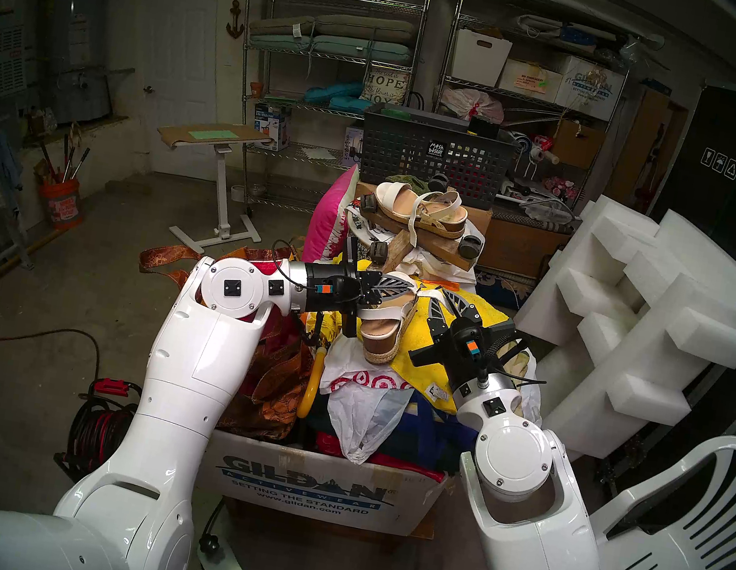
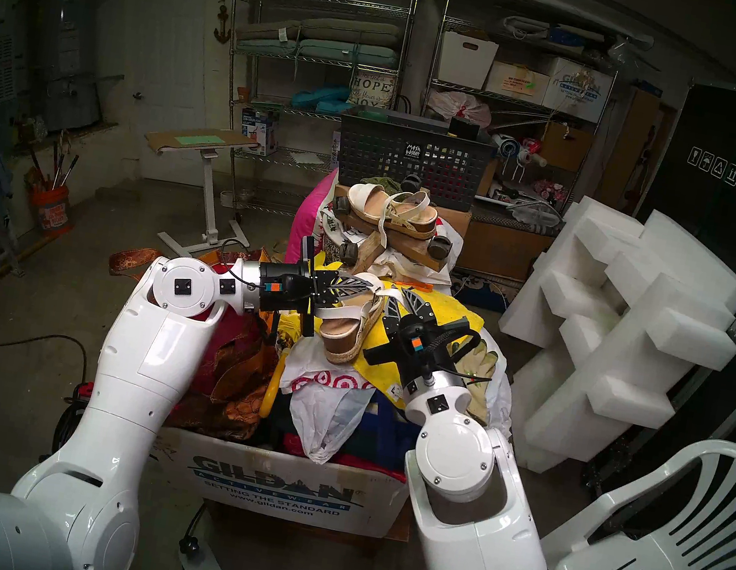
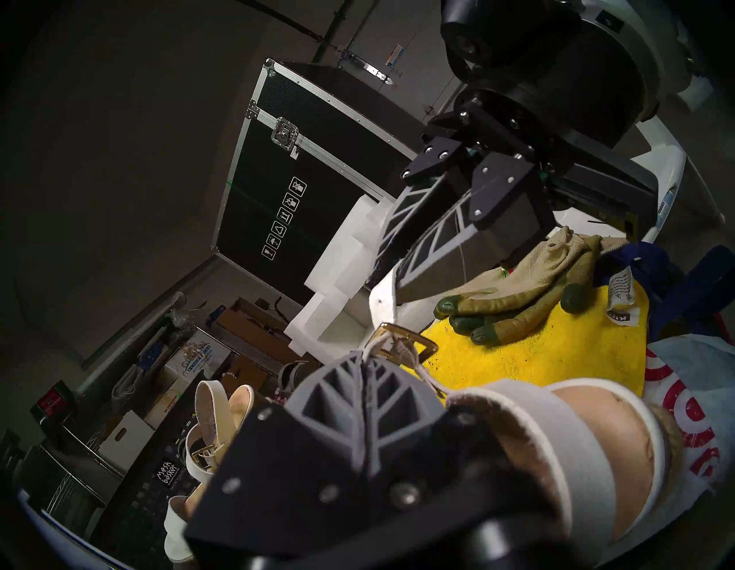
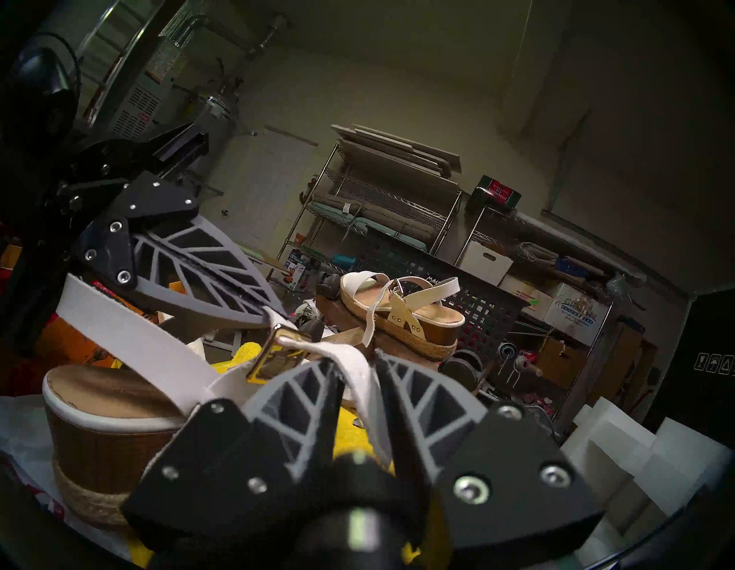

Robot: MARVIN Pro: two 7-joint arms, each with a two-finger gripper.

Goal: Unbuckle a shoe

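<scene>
Because the left gripper (image 1: 392,287) is clamped on the thin ankle strap, holding the shoe (image 1: 385,328) over the yellow towel (image 1: 464,366) atop the box pile, the buckle (image 4: 274,352) could tear or slip free if the right gripper (image 4: 360,382), pinching the strap end, tugs sideways.

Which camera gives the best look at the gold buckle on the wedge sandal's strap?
The right wrist view: the buckle sits close and sharp, just beyond the right gripper, which has the white strap between its fingers. The left wrist view shows it too, partly behind the left gripper. Both head views show it too small to make out.
</scene>
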